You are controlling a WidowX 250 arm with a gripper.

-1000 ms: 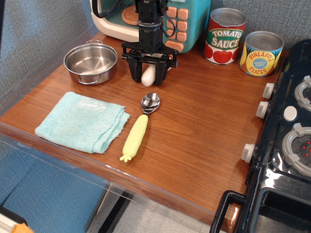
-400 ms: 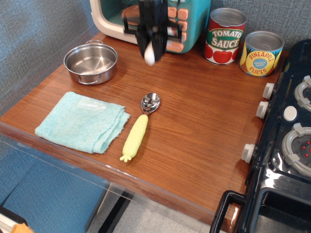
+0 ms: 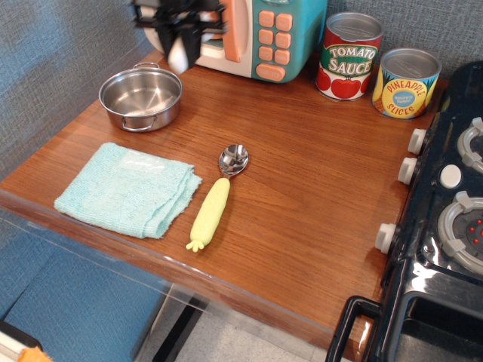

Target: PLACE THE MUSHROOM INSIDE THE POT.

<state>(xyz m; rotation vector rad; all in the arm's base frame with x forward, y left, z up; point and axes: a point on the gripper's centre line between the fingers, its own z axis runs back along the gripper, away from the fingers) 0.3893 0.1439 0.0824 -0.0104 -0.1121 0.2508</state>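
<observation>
The shiny steel pot sits empty at the back left of the wooden table. My gripper is blurred with motion, raised above the table just up and right of the pot. It is shut on the mushroom, whose cream-white stem hangs down between the fingers; the cap is hidden in the gripper.
A toy microwave stands at the back behind the gripper. A tomato sauce can and a pineapple can stand at the back right. A yellow-handled spoon and a teal cloth lie in front. A toy stove fills the right edge.
My gripper closed on the mushroom on the table, lifted it, and has carried it left to a spot near the pot.
</observation>
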